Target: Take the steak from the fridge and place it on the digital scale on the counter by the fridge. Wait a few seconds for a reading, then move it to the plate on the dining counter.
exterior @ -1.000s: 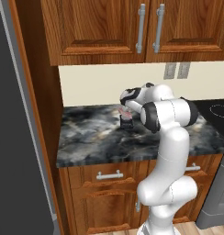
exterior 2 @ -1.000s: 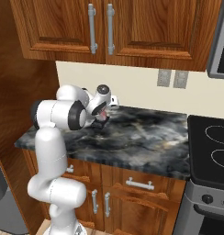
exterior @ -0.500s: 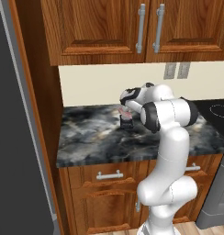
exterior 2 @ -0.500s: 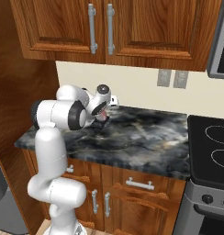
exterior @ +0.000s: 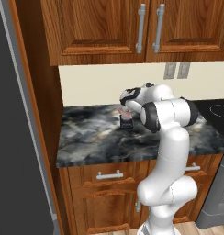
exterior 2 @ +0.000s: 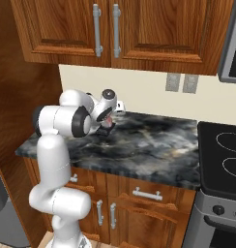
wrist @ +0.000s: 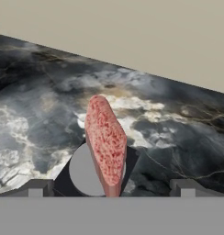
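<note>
The steak point(wrist: 107, 147), a pinkish-red slab, stands on its edge on the digital scale point(wrist: 84, 172), a low black device with a round grey pad. My gripper point(wrist: 111, 188) is open just above it, one fingertip point(wrist: 36, 188) far out on each side, neither touching the meat. From the base cameras, the steak point(exterior: 123, 111) point(exterior 2: 106, 116) shows as a pink patch under the hand, over the scale point(exterior: 126, 123) point(exterior 2: 107, 130) on the marbled counter point(exterior: 95, 137) near the back wall. The grey fridge point(exterior: 13, 137) stands at the left.
Wooden upper cupboards point(exterior: 132, 27) hang over the counter, and wall outlets point(exterior: 176, 70) sit on the backsplash. A stove point(exterior 2: 224, 155) adjoins the counter on the right. Wooden drawers point(exterior: 109, 176) run below the counter edge.
</note>
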### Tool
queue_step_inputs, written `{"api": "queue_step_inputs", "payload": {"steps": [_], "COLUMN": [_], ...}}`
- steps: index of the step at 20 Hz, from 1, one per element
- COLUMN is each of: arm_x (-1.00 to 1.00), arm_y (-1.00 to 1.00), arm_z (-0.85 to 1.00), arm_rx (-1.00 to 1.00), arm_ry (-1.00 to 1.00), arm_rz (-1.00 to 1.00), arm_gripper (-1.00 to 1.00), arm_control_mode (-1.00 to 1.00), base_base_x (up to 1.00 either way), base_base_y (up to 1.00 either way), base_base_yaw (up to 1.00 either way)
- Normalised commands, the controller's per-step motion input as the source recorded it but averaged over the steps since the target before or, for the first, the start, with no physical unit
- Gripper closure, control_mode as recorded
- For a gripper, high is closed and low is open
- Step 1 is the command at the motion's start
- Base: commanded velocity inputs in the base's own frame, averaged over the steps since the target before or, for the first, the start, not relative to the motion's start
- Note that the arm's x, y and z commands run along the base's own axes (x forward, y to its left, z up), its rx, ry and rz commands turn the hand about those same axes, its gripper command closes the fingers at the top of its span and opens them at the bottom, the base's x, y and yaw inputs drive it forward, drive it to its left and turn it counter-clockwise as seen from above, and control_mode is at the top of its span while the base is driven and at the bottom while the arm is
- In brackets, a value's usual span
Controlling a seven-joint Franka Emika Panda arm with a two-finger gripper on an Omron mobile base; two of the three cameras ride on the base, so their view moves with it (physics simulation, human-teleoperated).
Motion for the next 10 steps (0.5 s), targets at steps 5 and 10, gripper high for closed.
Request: {"api": "queue_step_inputs", "payload": {"steps": [5, 10], "arm_x": [0.0, 0.0], "arm_y": [0.0, 0.0], "arm_z": [0.0, 0.0], "arm_rx": [0.0, 0.0], "arm_ry": [0.0, 0.0], "arm_rz": [0.0, 0.0], "arm_gripper": [-1.0, -1.0], "arm_control_mode": [-1.0, -1.0], "base_base_x": [0.0, 0.0], "base_base_y": [0.0, 0.0], "base_base_yaw": [0.0, 0.0]}}
